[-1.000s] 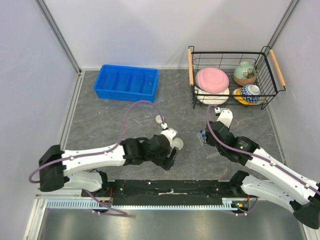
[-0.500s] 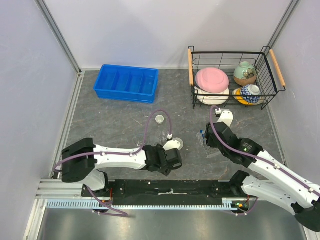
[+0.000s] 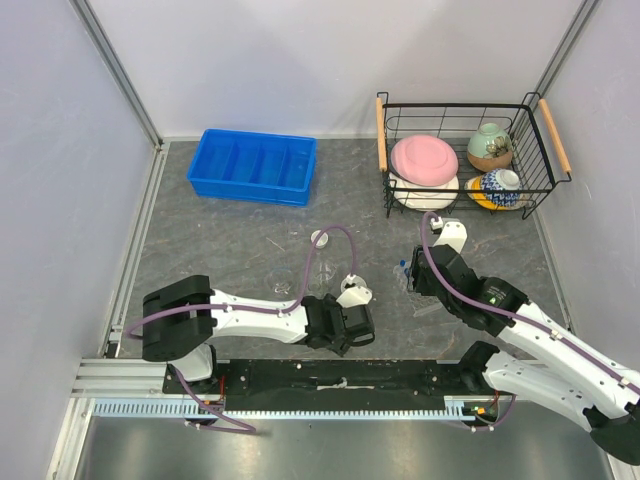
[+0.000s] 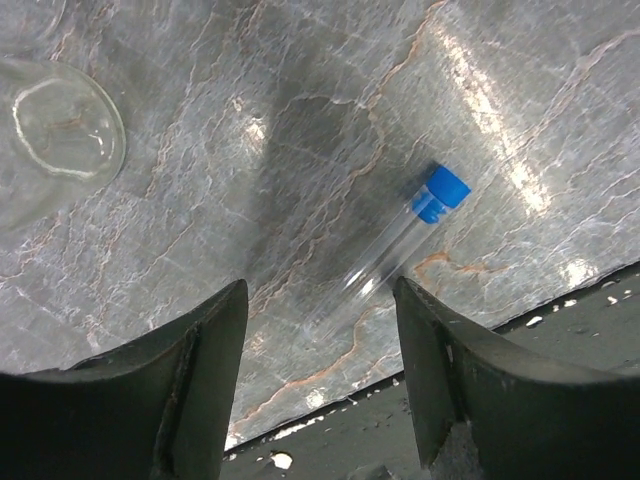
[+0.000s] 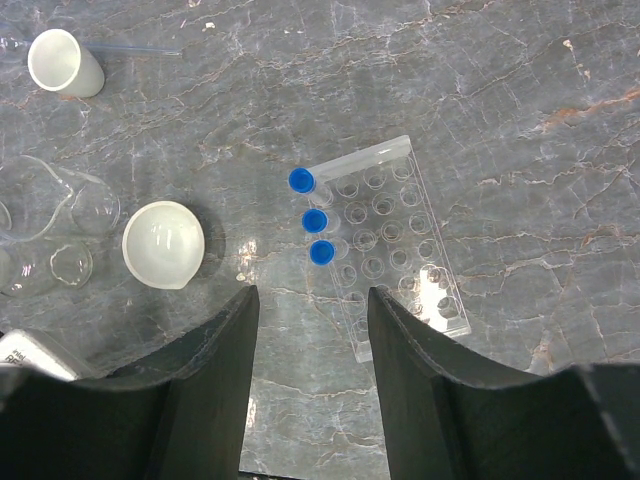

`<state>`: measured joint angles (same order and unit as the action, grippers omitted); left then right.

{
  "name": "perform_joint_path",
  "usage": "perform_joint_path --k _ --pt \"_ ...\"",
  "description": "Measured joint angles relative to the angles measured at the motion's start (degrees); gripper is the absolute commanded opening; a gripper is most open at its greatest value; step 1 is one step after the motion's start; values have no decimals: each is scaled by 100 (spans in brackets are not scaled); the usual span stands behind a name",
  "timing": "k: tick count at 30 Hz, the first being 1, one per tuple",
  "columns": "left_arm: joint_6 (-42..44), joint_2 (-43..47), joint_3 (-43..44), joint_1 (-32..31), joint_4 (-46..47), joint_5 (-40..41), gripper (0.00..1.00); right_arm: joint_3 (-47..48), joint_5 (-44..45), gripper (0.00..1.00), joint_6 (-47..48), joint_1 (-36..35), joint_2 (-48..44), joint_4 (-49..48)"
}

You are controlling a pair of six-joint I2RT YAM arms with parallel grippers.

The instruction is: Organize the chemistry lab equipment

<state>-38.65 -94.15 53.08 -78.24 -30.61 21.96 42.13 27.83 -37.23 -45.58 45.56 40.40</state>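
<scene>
My left fingers (image 4: 200, 390) stand apart with nothing in them, low over the desk (image 4: 300, 120) near its 6 o'clock edge. Flat on the stone between them lies a loose tube (image 4: 385, 265), its blue cap pointing toward 1 o'clock in the left wrist view; it isn't clamped. A clear glass beaker (image 4: 65, 130) sits off at 10 o'clock from it.

My right fingers (image 5: 200, 400) are also spread and hold nothing. They hang above the clear rack (image 5: 400, 250), which carries three blue-capped tubes (image 5: 315, 221) in a line along its 9 o'clock side. At 9 o'clock from the rack, a little apart, is a white round dish (image 5: 163, 243), with more clear glassware (image 5: 50, 200) just beyond it. A small white cup (image 5: 65, 62) stands upright at 10 o'clock.

From above, the same little white cup (image 3: 320, 238) sits mid-desk, at 12 o'clock from my left arm's wrist. The blue bin (image 3: 253, 165) is at 11 o'clock on the desk. The wire basket (image 3: 460, 104) is at 1 o'clock and holds the pink plate (image 3: 424, 158) and the patterned bowls (image 3: 490, 147).
</scene>
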Motion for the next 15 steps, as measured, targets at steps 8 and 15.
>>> perform_joint_path --k 8,15 --pt "0 -90 22 -44 291 -61 43 -11 -15 54 0 0 -2 0" --pt "-22 -92 -59 -153 562 -122 20 -26 -81 53 0 0 -2 -2"
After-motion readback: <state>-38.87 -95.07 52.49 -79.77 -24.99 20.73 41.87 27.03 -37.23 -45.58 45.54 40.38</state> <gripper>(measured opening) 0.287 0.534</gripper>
